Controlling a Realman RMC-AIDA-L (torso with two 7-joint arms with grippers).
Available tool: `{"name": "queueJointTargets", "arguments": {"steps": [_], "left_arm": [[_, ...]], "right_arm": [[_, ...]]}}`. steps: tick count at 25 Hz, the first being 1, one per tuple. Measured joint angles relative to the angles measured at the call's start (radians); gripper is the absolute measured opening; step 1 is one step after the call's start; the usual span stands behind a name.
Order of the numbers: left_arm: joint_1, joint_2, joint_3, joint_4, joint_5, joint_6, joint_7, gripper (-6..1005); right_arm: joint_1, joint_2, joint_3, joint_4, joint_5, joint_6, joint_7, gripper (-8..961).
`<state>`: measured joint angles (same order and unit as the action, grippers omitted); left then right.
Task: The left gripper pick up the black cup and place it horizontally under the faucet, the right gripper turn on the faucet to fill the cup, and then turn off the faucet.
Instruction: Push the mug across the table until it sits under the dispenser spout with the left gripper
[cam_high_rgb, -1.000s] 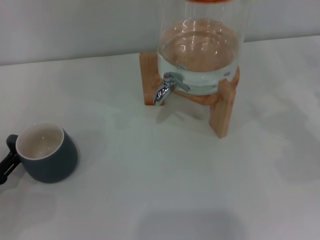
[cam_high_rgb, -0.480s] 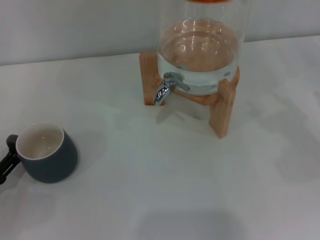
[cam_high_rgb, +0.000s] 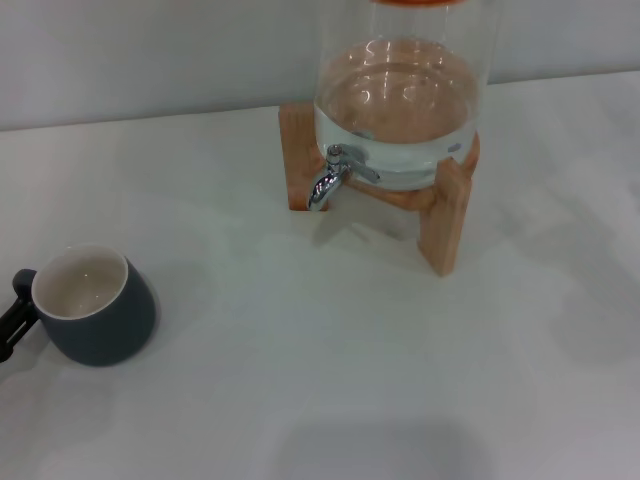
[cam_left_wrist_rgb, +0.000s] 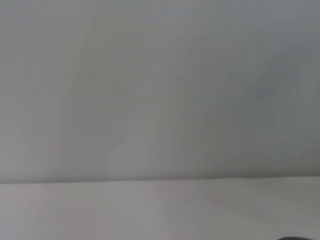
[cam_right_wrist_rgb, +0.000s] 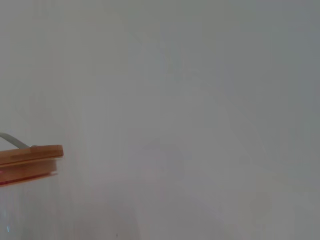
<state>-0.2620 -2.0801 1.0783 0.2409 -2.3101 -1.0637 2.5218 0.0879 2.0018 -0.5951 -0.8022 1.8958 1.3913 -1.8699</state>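
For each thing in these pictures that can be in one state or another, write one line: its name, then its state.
black cup: upright on the table, empty, mouth up, far from the faucet.
left gripper: black tip at the cup's handle, mostly out of frame.
faucet: no water running from it.
glass dispenser: partly filled with water, on its wooden stand.
right gripper: not in view.

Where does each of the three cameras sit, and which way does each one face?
Head view: up on the robot's head, facing forward and down at the table, the black cup, the faucet and the glass dispenser; the left gripper just shows at the picture's edge by the cup's handle.
Left wrist view: on the left wrist, facing the blank wall over the table's far edge; no fingers show.
Right wrist view: on the right wrist, facing the wall and a wooden lid; no fingers show.
Shared: both wrist views face the wall.
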Motion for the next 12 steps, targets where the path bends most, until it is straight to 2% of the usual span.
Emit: {"name": "queueJointTargets", "arguments": {"steps": [12], "left_arm": [[-0.005, 0.000, 0.000, 0.000, -0.004, 0.010, -0.001, 889]], "right_arm": [[-0.005, 0.000, 0.000, 0.000, 0.000, 0.000, 0.000, 687]]}}
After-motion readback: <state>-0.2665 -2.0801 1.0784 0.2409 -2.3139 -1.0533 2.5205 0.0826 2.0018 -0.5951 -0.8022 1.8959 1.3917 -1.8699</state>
